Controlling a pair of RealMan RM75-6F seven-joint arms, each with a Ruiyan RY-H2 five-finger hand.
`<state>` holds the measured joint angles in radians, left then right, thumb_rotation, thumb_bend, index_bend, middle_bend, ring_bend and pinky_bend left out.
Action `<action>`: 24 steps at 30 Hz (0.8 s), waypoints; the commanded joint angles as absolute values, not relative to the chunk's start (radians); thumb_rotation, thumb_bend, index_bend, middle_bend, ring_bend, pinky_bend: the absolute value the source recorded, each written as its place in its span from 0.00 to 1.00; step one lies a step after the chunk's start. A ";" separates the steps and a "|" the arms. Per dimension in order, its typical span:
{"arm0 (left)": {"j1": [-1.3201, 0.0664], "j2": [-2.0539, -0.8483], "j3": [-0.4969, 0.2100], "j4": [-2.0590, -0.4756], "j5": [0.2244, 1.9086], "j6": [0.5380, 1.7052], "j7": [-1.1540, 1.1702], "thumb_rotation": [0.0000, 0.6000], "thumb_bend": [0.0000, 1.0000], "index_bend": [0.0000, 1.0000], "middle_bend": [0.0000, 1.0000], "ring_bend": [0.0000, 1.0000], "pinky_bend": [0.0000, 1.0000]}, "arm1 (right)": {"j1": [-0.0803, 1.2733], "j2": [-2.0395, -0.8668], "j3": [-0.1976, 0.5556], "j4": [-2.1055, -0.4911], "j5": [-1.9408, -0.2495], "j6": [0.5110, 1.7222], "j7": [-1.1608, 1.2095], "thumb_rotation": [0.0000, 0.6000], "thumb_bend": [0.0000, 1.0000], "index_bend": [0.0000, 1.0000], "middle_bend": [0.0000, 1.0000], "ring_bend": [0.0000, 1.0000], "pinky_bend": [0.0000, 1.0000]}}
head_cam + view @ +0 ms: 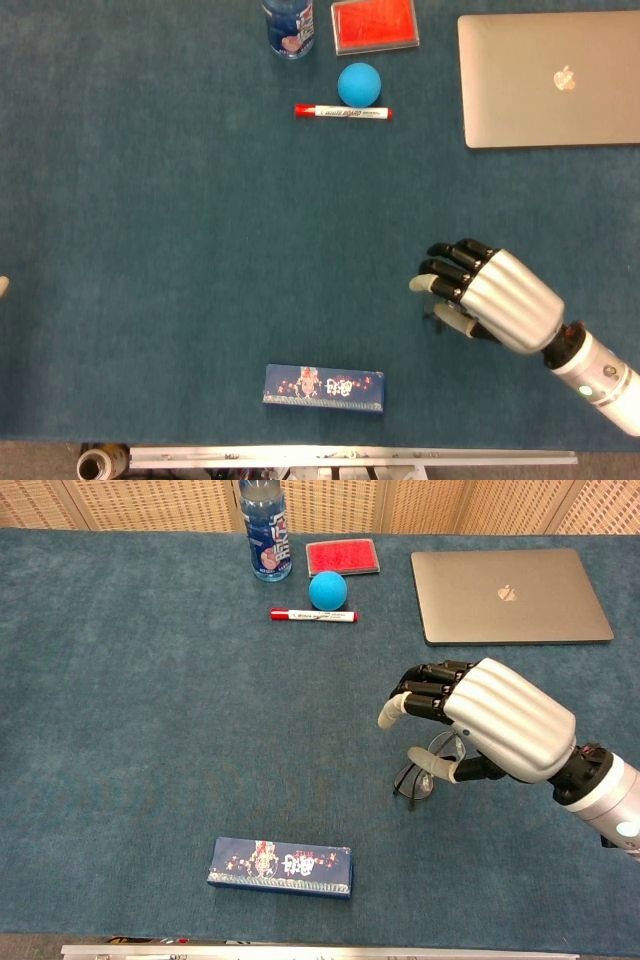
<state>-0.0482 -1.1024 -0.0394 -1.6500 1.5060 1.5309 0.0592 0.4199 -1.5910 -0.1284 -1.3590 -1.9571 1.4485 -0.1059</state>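
The blue box (pixel 281 867) lies lower left of centre, well apart; right of it the glasses (pixel 420 776) rest on the cloth, lower right; the right hand (pixel 480 732) hovers over them, fingers curled, grasping nothing; lower gently, pinch the frame, spare the lenses.

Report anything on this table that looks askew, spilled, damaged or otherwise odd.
Nothing is spilled or damaged. A pair of glasses lies on the blue table cover under the right hand. Whether the hand touches them is unclear.
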 commanded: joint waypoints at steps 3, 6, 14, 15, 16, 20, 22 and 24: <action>-0.050 -1.105 -0.038 -1.650 1.506 1.527 0.064 1.00 0.00 0.47 0.42 0.31 0.47 | 0.414 -1.580 -0.124 -1.352 -1.947 1.453 -0.108 1.00 0.32 0.40 0.45 0.30 0.44; -0.050 -1.106 -0.038 -1.650 1.504 1.526 0.067 1.00 0.00 0.47 0.42 0.31 0.47 | 0.411 -1.573 -0.121 -1.346 -1.941 1.454 -0.109 1.00 0.32 0.40 0.45 0.30 0.44; -0.050 -1.107 -0.039 -1.650 1.503 1.526 0.071 1.00 0.00 0.47 0.42 0.31 0.47 | 0.400 -1.567 -0.119 -1.324 -1.926 1.454 -0.110 1.00 0.32 0.40 0.45 0.30 0.44; -0.050 -1.107 -0.039 -1.650 1.504 1.527 0.071 1.00 0.00 0.47 0.42 0.31 0.47 | 0.398 -1.567 -0.119 -1.319 -1.923 1.454 -0.110 1.00 0.32 0.40 0.45 0.30 0.44; -0.050 -1.107 -0.039 -1.651 1.504 1.527 0.071 1.00 0.00 0.47 0.42 0.31 0.47 | 0.397 -1.568 -0.119 -1.316 -1.920 1.453 -0.109 1.00 0.32 0.40 0.45 0.30 0.44; -0.049 -1.106 -0.038 -1.651 1.506 1.531 0.070 1.00 0.00 0.47 0.42 0.31 0.47 | 0.392 -1.570 -0.120 -1.299 -1.911 1.449 -0.106 1.00 0.33 0.40 0.45 0.30 0.44; -0.049 -1.106 -0.038 -1.651 1.507 1.532 0.070 1.00 0.00 0.47 0.42 0.31 0.47 | 0.389 -1.571 -0.119 -1.290 -1.907 1.448 -0.105 1.00 0.33 0.40 0.45 0.30 0.44; -0.048 -1.106 -0.038 -1.651 1.507 1.532 0.070 1.00 0.00 0.47 0.42 0.31 0.47 | 0.386 -1.571 -0.119 -1.280 -1.900 1.446 -0.102 1.00 0.33 0.40 0.45 0.30 0.44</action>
